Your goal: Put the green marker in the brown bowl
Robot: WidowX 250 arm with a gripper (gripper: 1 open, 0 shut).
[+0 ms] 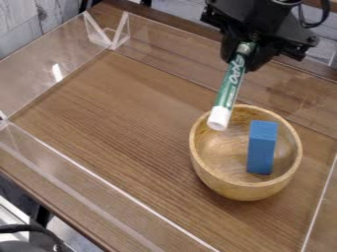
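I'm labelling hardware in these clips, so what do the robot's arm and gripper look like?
The arm is dark, nearly black, and bulky, with a thin dark cable looping at the picture's upper right. The gripper is black too, with small greyish glints. I can't make out any lettering.
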